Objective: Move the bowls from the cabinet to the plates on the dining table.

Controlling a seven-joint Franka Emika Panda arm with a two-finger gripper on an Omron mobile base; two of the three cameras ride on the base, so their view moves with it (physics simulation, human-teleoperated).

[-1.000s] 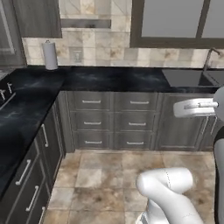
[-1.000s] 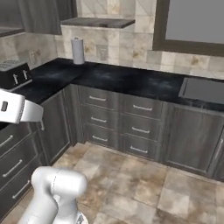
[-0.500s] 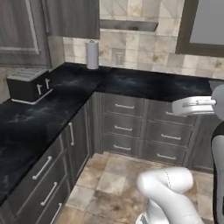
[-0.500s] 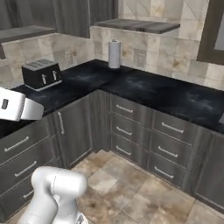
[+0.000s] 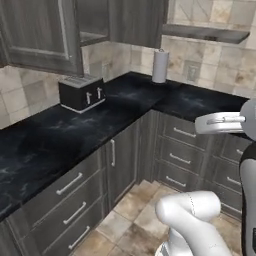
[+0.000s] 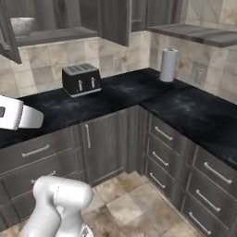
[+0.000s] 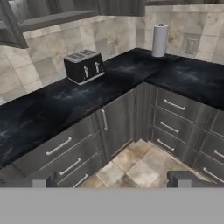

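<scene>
The dark wood-grain cabinet [image 5: 42,37] hangs on the wall above the counter, and its doors [image 6: 115,21] stand open. Inside it, over the bottom shelf [image 6: 60,34], a pale patch [image 6: 21,25] shows; I cannot tell whether it is one of the bowls. The cabinet's lower edge [image 7: 65,15] also crosses the top of the hand view. My gripper [image 7: 113,180] is open with nothing between its fingertips [image 7: 41,178], well short of the counter and below the cabinet. The plates and the dining table are out of view.
A black toaster [image 5: 81,92] and a paper towel roll [image 5: 160,66] stand on the L-shaped black counter [image 5: 50,135] backed by tiled wall. Grey drawers and doors [image 6: 162,148] run below it. Tiled floor [image 7: 131,168] lies in the corner ahead.
The whole picture has swung: the base has turned left. The sink has left the frame, and the toaster and the open wall cabinet have come into it. The gripper stays open.
</scene>
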